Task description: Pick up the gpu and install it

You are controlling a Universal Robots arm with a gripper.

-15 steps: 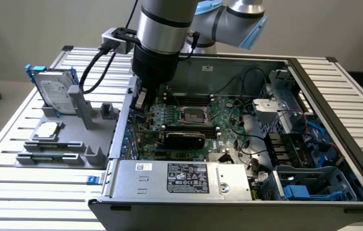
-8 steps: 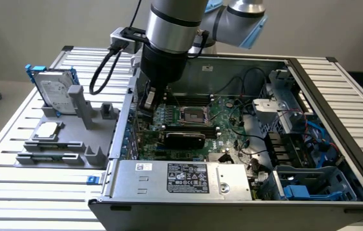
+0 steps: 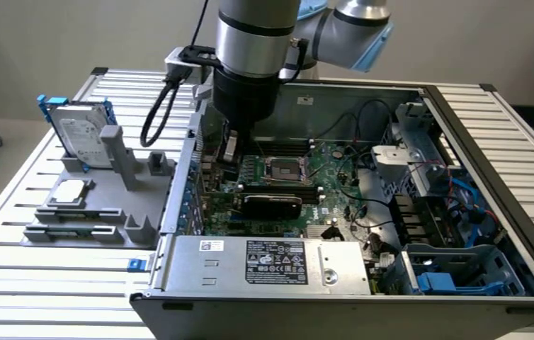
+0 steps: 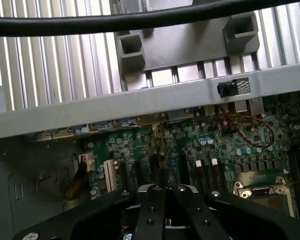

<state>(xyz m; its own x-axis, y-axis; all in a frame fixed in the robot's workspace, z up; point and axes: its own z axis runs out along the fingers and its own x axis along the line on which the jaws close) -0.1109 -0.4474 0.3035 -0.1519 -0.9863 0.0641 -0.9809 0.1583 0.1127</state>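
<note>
The table (image 3: 21, 283), a slatted metal surface, spanned the frame in the exterior view. The open computer case (image 3: 493, 142) occupied the centre and right, its walls enclosing the motherboard (image 3: 328, 166) on all sides. The power supply (image 3: 267, 265) bounded the board along the lower centre, and a drive cage (image 3: 418, 152) stood at centre right. A grey parts holder (image 3: 88, 205) sat at the left of the frame, outside the case wall, carrying a hard drive (image 3: 83, 134) in a blue frame.

The gpu (image 3: 269, 204) lay at frame centre, seated across the motherboard just above the power supply; its black rectangular shroud faced up, with green board visible along its edge. Black memory slots lay between the gpu and the CPU socket (image 3: 284, 170).

The gripper (image 3: 230, 150) hung inside the case at upper centre-left, close to the left case wall, above and apart from the gpu. Its fingers (image 4: 155, 200) were closed together, holding nothing.
</note>
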